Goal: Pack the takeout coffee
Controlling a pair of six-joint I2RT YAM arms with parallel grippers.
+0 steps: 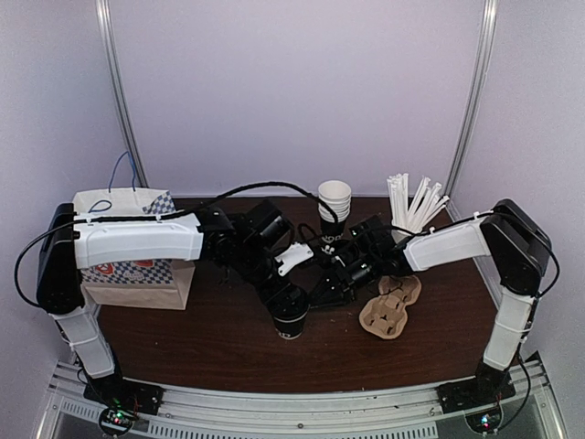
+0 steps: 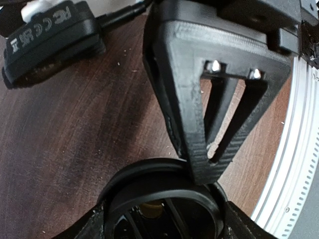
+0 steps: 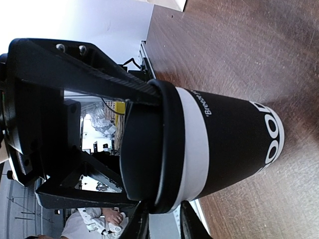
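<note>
One takeout coffee point(image 3: 224, 134) stands upright on the dark woodgrain table point(image 2: 75, 124): tapered black paper cup, one glossy round lid point(image 2: 149, 172). Right gripper point(image 3: 147, 154) looks clamped across the lid. Left gripper point(image 1: 285, 305) sits over the rim, gap can't tell.

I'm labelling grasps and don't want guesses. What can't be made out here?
- Left wrist: whether the left gripper grips the takeout coffee; its fingers are cut off by the bottom edge.
- Top external: finger contact on the cup; the black arms overlap it.
- Right wrist: the cup's white print wraps out of sight.
- Top external: the paper bag print, crossed by the left arm.
</note>
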